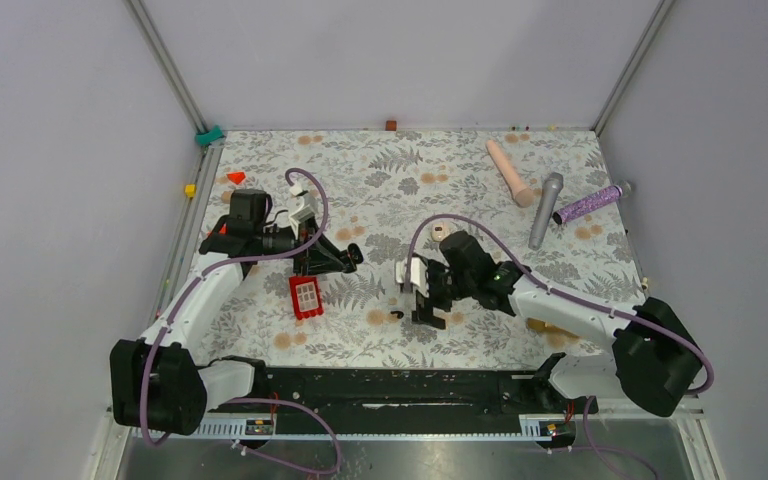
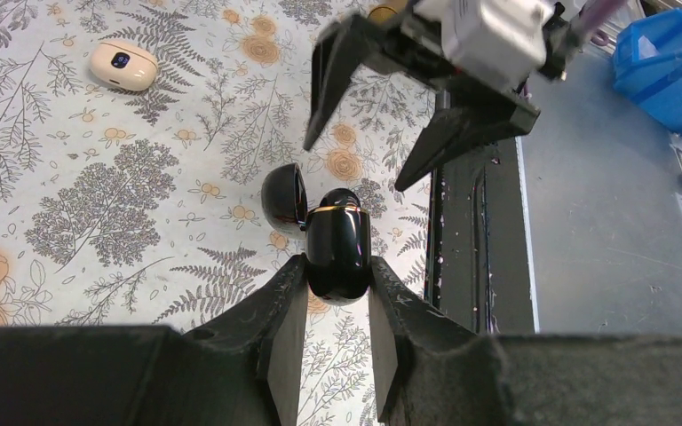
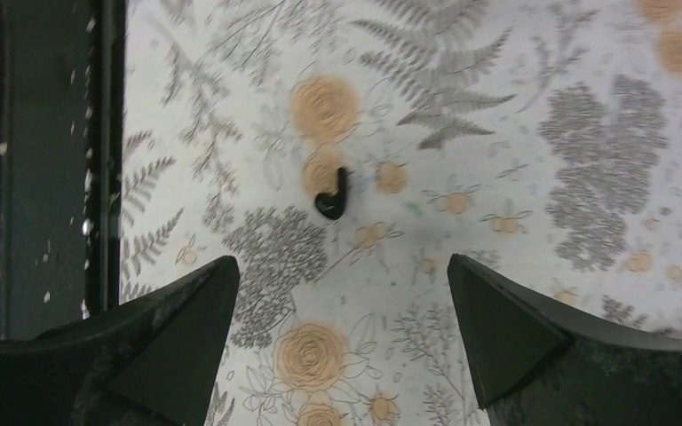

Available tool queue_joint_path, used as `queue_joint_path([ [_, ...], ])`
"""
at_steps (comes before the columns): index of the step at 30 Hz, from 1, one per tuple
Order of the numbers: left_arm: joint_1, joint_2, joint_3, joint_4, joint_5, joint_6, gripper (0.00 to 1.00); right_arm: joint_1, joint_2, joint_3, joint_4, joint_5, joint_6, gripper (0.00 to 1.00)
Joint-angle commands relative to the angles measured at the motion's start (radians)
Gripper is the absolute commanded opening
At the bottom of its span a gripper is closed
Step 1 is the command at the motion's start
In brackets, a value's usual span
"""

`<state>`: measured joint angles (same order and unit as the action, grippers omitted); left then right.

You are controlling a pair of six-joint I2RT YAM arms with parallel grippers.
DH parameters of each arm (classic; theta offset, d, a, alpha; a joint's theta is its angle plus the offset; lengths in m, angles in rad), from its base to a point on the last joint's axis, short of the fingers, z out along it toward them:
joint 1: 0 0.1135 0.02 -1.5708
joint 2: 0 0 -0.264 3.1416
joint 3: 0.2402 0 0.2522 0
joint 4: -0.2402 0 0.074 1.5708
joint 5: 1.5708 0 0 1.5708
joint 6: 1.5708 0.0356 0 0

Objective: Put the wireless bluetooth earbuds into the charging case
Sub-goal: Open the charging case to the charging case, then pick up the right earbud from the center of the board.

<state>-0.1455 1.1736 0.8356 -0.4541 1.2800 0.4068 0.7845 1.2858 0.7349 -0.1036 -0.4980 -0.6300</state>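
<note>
My left gripper (image 2: 337, 271) is shut on the glossy black charging case (image 2: 338, 244) and holds it above the table, its round lid (image 2: 284, 197) swung open to the left. In the top view this gripper (image 1: 345, 258) sits left of centre. One tiny black earbud (image 3: 333, 197) lies on the floral cloth, ahead of my right gripper (image 3: 342, 264) and between its fingers' lines. That gripper is open with nothing between its fingers. From above, the right gripper (image 1: 425, 305) points down near the earbud (image 1: 397, 314). It also hangs open (image 2: 373, 106) beyond the case.
A red block (image 1: 306, 296) lies just below the left gripper. A cream oval case (image 2: 122, 65) sits mid-table. At the back right lie a pink cylinder (image 1: 510, 172), a grey microphone (image 1: 545, 208) and a purple stick (image 1: 592, 203). A black rail (image 1: 410, 385) runs along the near edge.
</note>
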Motion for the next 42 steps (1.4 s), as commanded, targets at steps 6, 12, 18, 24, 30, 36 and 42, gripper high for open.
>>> queue_joint_path([
  [6,0.006,-0.012,0.028,0.043,0.032,-0.016,0.00,0.012,0.068,-0.098,0.159,-0.182,-0.363,0.89],
  [12,0.007,-0.016,0.025,0.043,0.030,-0.012,0.00,0.073,0.141,-0.110,0.211,-0.048,-0.506,0.88],
  [18,0.006,-0.024,0.022,0.043,0.030,-0.008,0.00,0.088,0.187,-0.108,0.188,-0.036,-0.598,0.84],
  [24,0.006,-0.026,0.022,0.044,0.031,-0.006,0.00,0.103,0.231,-0.106,0.188,-0.007,-0.626,0.74],
  [30,0.007,-0.030,0.022,0.043,0.032,-0.006,0.00,0.116,0.268,-0.100,0.202,0.019,-0.628,0.63],
  [36,0.006,-0.034,0.022,0.044,0.033,-0.008,0.00,0.125,0.284,-0.099,0.183,0.037,-0.636,0.59],
  [42,0.006,-0.036,0.023,0.044,0.033,-0.009,0.00,0.130,0.295,-0.077,0.147,0.095,-0.590,0.56],
])
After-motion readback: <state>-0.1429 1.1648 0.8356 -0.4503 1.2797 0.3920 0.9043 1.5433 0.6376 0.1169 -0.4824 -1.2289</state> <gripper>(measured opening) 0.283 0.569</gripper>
